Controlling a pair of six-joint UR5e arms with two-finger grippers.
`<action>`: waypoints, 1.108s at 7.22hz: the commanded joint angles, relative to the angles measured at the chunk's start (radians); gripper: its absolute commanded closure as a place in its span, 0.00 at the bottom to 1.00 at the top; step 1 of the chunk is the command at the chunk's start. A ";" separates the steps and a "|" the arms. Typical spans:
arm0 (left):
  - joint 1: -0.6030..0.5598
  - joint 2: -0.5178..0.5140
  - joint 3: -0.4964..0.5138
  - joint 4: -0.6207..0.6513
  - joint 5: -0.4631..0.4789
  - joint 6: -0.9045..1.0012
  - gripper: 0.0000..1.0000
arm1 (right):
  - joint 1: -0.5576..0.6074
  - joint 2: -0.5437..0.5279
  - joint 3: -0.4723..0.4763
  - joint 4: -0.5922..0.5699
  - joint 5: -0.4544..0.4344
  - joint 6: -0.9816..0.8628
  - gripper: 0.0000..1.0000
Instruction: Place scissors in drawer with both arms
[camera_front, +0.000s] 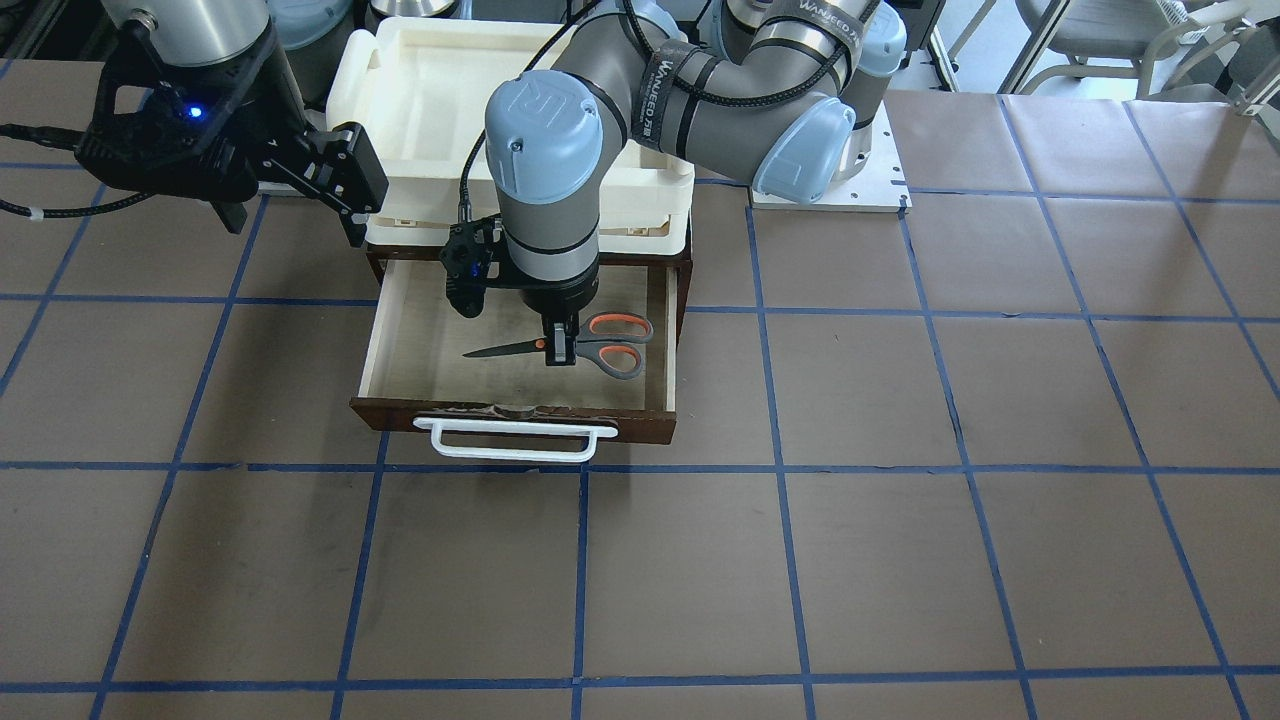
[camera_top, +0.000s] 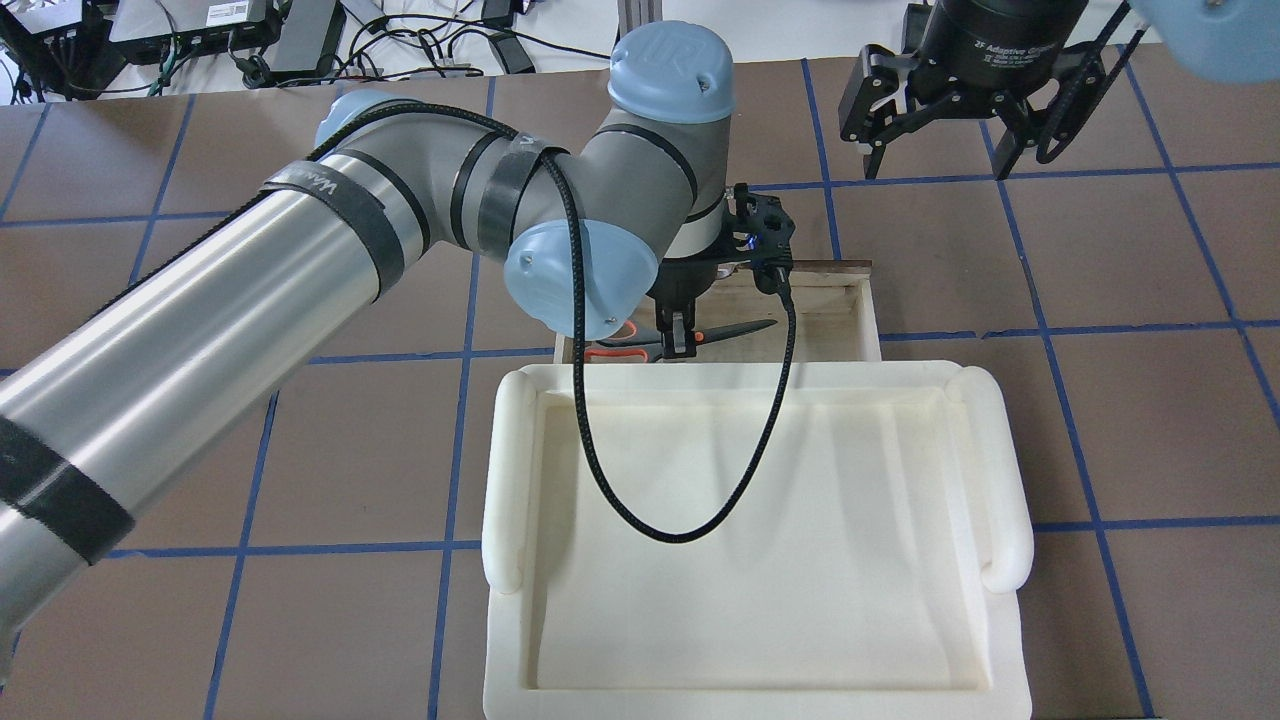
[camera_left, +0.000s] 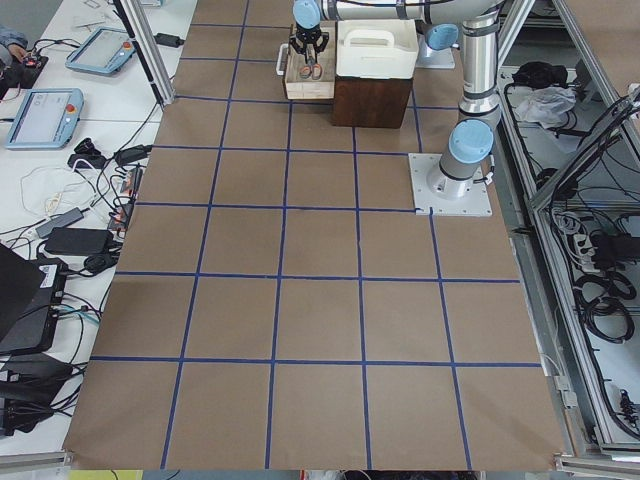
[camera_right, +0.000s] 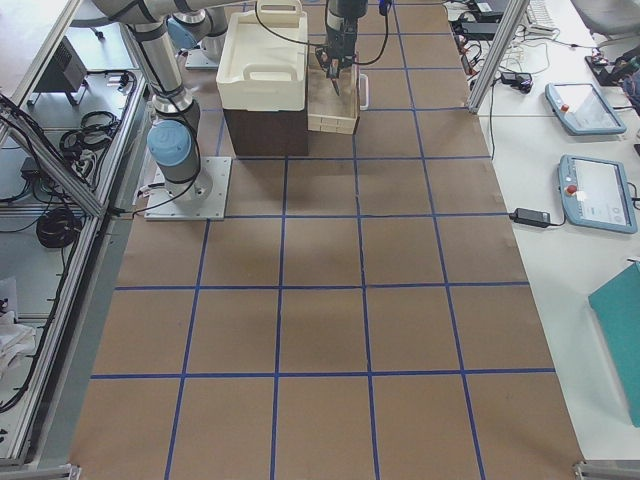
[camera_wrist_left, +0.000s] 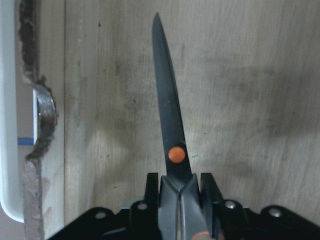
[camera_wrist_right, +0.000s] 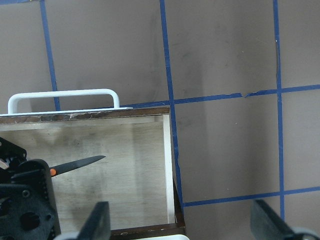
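Note:
The scissors (camera_front: 598, 348) lie level inside the open dark brown drawer (camera_front: 520, 415), blades pointing across it, low over its pale plywood floor. My left gripper (camera_front: 560, 350) reaches straight down into the drawer and is shut on the scissors just behind the orange pivot dot. The left wrist view shows the dark blades (camera_wrist_left: 170, 120) running out from between the fingers (camera_wrist_left: 207, 187). In the overhead view the left gripper (camera_top: 680, 345) and the blade (camera_top: 735, 330) show past the foam tray. My right gripper (camera_front: 295, 200) is open and empty, hovering beside the cabinet, also in the overhead view (camera_top: 937, 165).
A white foam tray (camera_top: 760, 690) sits on top of the cabinet behind the drawer. The drawer's white bar handle (camera_front: 515, 440) faces away from the robot. A black cable (camera_top: 640, 520) from the left wrist hangs over the tray. Brown table with blue grid lines surrounds everything.

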 joint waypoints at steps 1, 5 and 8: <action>-0.001 -0.002 -0.024 0.018 0.000 -0.003 0.94 | 0.001 -0.002 0.001 0.000 0.001 -0.004 0.00; -0.001 -0.014 -0.052 0.089 0.000 0.000 0.93 | 0.003 -0.005 0.012 0.003 -0.005 -0.004 0.00; -0.001 -0.013 -0.070 0.092 0.000 -0.003 0.71 | 0.003 -0.005 0.017 -0.006 -0.011 -0.005 0.00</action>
